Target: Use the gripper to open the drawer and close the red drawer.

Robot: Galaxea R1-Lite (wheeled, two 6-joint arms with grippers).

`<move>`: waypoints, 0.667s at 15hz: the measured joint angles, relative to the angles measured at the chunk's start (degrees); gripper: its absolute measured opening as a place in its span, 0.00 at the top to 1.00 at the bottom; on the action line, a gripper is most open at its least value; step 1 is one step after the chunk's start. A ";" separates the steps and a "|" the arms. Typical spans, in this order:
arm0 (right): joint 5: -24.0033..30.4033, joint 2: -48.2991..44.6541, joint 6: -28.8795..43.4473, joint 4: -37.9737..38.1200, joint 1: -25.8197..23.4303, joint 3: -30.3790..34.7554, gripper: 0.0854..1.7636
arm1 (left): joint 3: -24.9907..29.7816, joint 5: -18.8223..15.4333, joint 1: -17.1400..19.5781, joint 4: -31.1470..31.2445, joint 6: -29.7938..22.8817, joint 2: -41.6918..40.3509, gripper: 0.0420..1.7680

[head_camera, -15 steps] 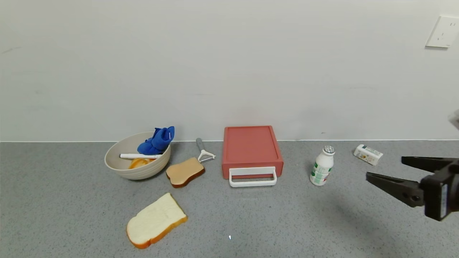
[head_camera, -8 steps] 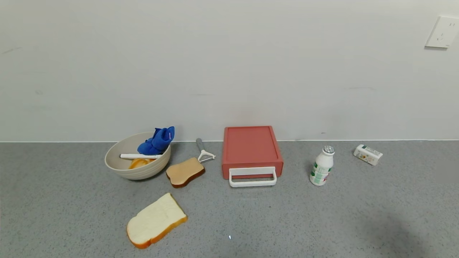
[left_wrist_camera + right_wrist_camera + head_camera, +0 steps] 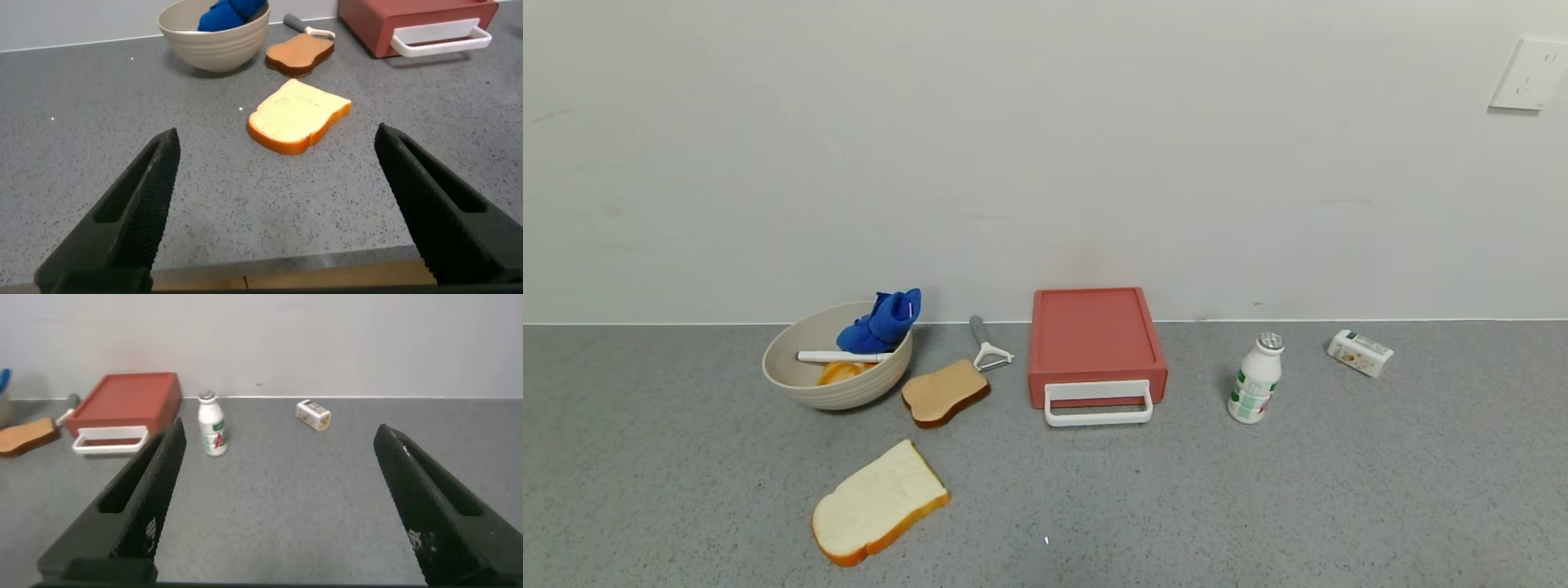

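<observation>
The red drawer (image 3: 1096, 341) sits shut against the back wall at the middle of the grey counter, its white loop handle (image 3: 1098, 403) facing me. It also shows in the left wrist view (image 3: 417, 20) and the right wrist view (image 3: 127, 402). Neither gripper shows in the head view. My left gripper (image 3: 278, 204) is open and empty, hovering by the counter's front edge, well short of the drawer. My right gripper (image 3: 278, 490) is open and empty, pulled back over the right side of the counter, far from the drawer.
A beige bowl (image 3: 836, 367) with a blue cloth (image 3: 880, 321) stands left of the drawer. A peeler (image 3: 986, 345), a brown bread slice (image 3: 944, 392) and a white bread slice (image 3: 878, 502) lie nearby. A white bottle (image 3: 1254, 388) and a small carton (image 3: 1360, 353) are to the right.
My right gripper has drawn back out of the head view's right side. The drawer and the other things have not moved.
</observation>
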 joint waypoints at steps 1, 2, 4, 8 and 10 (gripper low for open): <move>1.37 -3.02 0.01 0.66 -0.40 0.91 0.04 | 0.00 0.00 0.00 0.00 -0.04 0.00 0.03; 2.34 -5.51 0.01 1.04 -0.71 2.27 0.04 | 0.00 0.00 0.00 -0.02 -0.04 0.00 0.03; 3.00 -10.67 -0.11 0.96 -1.10 6.06 0.04 | 0.00 0.00 0.00 -0.02 -0.06 0.00 0.03; 3.05 -15.71 -0.40 -6.49 -1.34 16.84 0.04 | 0.00 0.00 0.00 -0.02 -0.15 0.00 0.03; 3.02 -16.37 -0.77 -12.14 -1.37 24.28 0.04 | 0.00 0.00 0.00 -0.02 -0.15 0.00 0.03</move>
